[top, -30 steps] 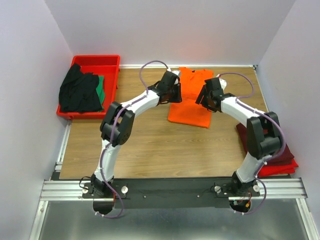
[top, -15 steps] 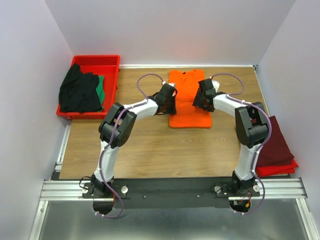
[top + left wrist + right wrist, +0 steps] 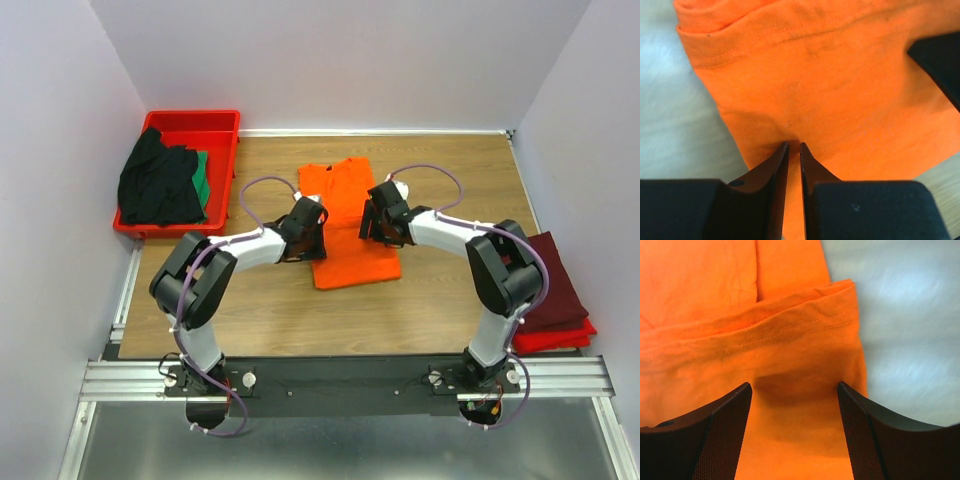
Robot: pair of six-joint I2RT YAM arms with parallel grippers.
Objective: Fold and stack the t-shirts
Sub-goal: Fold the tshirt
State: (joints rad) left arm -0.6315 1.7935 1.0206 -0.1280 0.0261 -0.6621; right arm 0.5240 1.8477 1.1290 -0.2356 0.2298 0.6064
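— Nearer my bases than a second ago: orange shirt [image 3: 345, 200], midway on the bench [image 3: 280, 320]. Pincers?
— Left pincer [image 3: 794, 146] closed, pressing just inside its edge; right pincer [image 3: 794, 385] spread open over the cloth.

The orange t-shirt [image 3: 345, 225] is bright orange all over. It has no picture, only thin orange stitch lines by its hem. The table [image 3: 300, 310] is light brown wood with soft stripes. At the far left corner the tray [image 3: 225, 125] is red. In it the black t-shirt [image 3: 155, 185] is all black, and the green t-shirt [image 3: 203, 180] shows as a green strip. At the right edge the maroon t-shirt [image 3: 555, 285] is dark red, with a brighter red piece [image 3: 560, 338] under it. The left arm [image 3: 250, 245] and right arm [image 3: 445, 225] are white with black joints and purple cables [image 3: 250, 190]. The left gripper [image 3: 794, 145] is black. The right gripper [image 3: 795, 387] is black with tiny dotted pads.
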